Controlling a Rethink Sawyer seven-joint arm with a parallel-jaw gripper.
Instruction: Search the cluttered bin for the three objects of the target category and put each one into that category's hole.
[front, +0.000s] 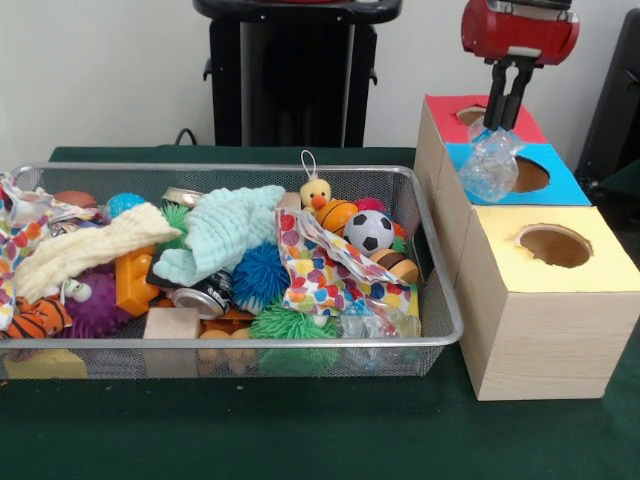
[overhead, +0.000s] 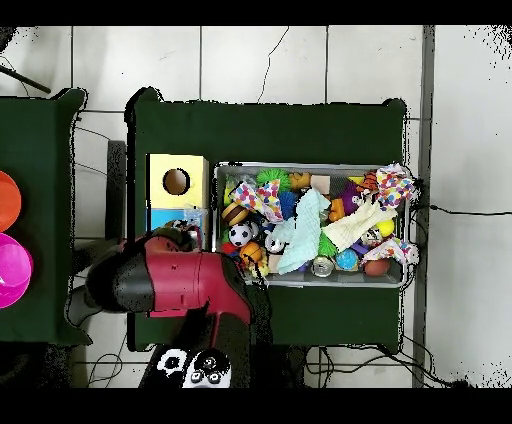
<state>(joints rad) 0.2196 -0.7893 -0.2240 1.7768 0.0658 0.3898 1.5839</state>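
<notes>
The black two-fingered gripper (front: 506, 112) under the red wrist, at the upper right of the front view, is clamped on a crumpled clear plastic bag (front: 490, 163). The bag hangs straight down from the fingertips, its long axis roughly vertical. It dangles over the blue-topped wooden box (front: 562, 188); the blue box's round hole (front: 527, 175) lies just right of and slightly below the bag, and the red box's hole sits just behind it. Whether it is truly centred over the blue box's hole I cannot tell, since the arm hides the spot from overhead.

There are three boxes in a row, each with one hole: red, blue, and a yellow-topped one (front: 550, 270) nearest the frame's bottom. One silver wire-mesh bin (front: 436, 300) fills the left; at least one more crinkled clear plastic piece (front: 368, 318) seems to lie in it.
</notes>
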